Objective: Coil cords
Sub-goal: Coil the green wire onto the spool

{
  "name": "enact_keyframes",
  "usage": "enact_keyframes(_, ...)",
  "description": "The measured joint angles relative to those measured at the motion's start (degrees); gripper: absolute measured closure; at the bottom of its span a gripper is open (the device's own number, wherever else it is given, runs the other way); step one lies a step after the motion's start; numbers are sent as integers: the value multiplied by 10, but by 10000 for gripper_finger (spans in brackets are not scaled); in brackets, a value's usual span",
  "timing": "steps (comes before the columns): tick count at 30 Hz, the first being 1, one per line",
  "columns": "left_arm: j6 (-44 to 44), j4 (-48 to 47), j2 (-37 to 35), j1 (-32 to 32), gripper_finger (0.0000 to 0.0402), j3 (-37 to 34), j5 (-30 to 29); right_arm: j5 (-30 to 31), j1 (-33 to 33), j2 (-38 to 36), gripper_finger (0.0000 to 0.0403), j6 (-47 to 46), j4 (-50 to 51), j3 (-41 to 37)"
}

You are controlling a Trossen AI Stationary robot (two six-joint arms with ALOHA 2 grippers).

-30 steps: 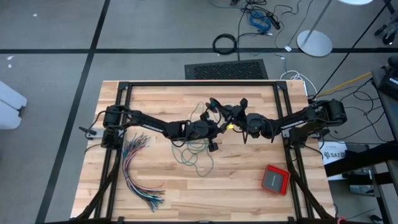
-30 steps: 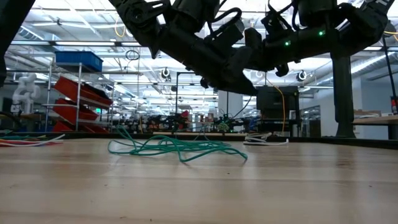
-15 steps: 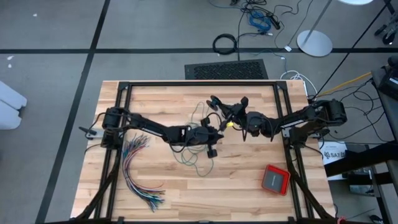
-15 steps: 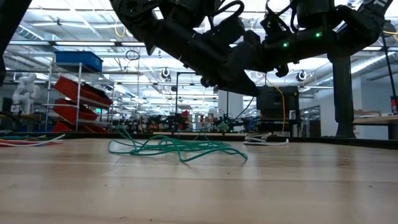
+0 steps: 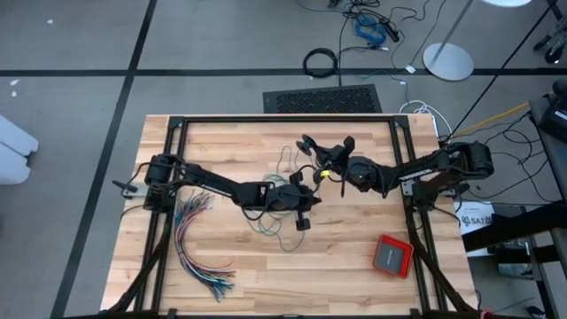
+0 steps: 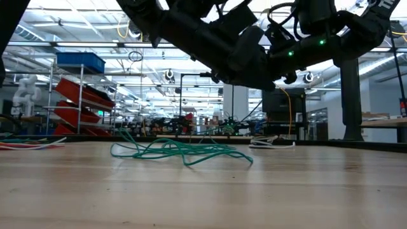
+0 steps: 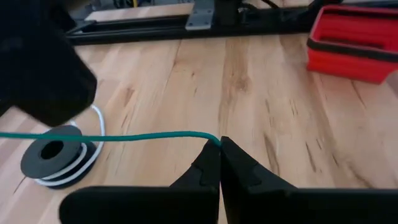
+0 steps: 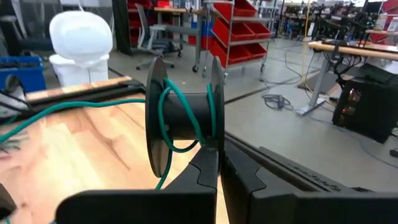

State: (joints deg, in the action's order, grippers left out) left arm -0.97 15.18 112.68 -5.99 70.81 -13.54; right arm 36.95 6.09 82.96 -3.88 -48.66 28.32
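The teal-green cord lies partly as a loose pile [image 6: 181, 151] on the table's middle [image 5: 276, 221]. Part of it is wound on a black spool [image 8: 186, 115]. My right gripper [image 5: 330, 170] is shut on that spool, above the table's middle. My left gripper [image 5: 306, 199] is shut on the teal cord [image 7: 155, 136], just nearer than the right gripper. A second black spool with white cord [image 7: 56, 154] lies flat on the table. The black cord [image 6: 270, 143] lies farther back. My left gripper pinches one strand of the teal cord [image 7: 214, 139] between its two fingertips. The strand runs in a gentle curve away from the fingers, clear of the table. My right gripper pinches one flange of the black spool at its rim [image 8: 211, 144] between its two fingers. The spool is lifted clear of the table, its flanges upright. Several turns of teal cord [image 8: 171, 121] sit on its hub, and one strand leads off it.
A fanned bundle of many-coloured wires [image 5: 199, 244] lies at the table's left. A red box [image 5: 392, 255] sits near the right front, and it also shows in the left wrist view [image 7: 354, 37]. A black frame [image 5: 283, 120] runs round the table.
My left gripper has gone a little toward the table's near edge, still shut on the teal cord. My right gripper with the spool has gone slightly toward the far edge. The pile on the table has kept its shape.
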Motion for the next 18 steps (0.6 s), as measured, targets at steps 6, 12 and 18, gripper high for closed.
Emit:
enact_keyframes(6,-25,-102,0,0,402,36,0,0,0,0,403,0,19,0)
enact_keyframes(12,-58,-206,-1,-2,401,66,0,-8,-2,0,403,0,52,0)
enact_keyframes(18,-97,-267,-29,-5,401,73,-1,-12,-5,0,403,1,76,0)
